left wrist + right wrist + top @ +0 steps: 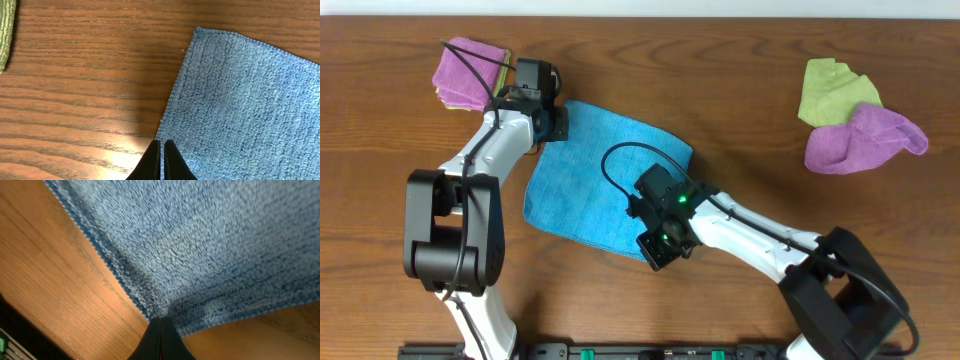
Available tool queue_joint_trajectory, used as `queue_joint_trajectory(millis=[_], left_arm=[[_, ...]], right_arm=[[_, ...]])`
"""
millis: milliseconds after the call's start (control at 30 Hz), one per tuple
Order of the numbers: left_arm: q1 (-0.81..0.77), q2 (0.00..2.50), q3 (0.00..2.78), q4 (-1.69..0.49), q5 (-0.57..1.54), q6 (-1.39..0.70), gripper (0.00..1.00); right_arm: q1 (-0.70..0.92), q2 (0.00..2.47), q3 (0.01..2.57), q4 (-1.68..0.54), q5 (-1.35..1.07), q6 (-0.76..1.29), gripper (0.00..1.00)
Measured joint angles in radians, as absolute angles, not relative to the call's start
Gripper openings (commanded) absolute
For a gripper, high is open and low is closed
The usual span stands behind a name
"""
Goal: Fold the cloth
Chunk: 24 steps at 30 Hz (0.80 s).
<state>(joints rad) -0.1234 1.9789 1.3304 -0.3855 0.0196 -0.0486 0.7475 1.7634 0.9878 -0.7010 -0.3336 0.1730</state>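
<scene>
On the brown wooden table (740,100), right claw (161,321) pinches the cloth (590,180); left claw (161,146) closed.

The overhead camera looks straight down on the whole table (740,60). The left wrist camera looks down from close by on the far-left corner of the cloth (590,180). The right wrist camera sits very close to its near edge.

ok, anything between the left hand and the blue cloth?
Nothing visible. The left hand, shut, has its tips right at the blue cloth's edge, with only tabletop alongside. The purple cloth by that arm lies clear of the blue one.
</scene>
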Motion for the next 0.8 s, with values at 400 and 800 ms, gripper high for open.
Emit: queue_joint_trajectory(millis=[400, 800], left_arm=[[-0.123, 1.979, 1.33, -0.401, 0.02, -0.049, 0.06], [-0.123, 1.979, 1.33, -0.408, 0.02, -0.049, 0.06]], right_arm=[[0.748, 1.764, 0.972, -0.654, -0.331, 0.18, 0.02], [0.748, 1.764, 0.944, -0.612, -0.32, 0.194, 0.02]])
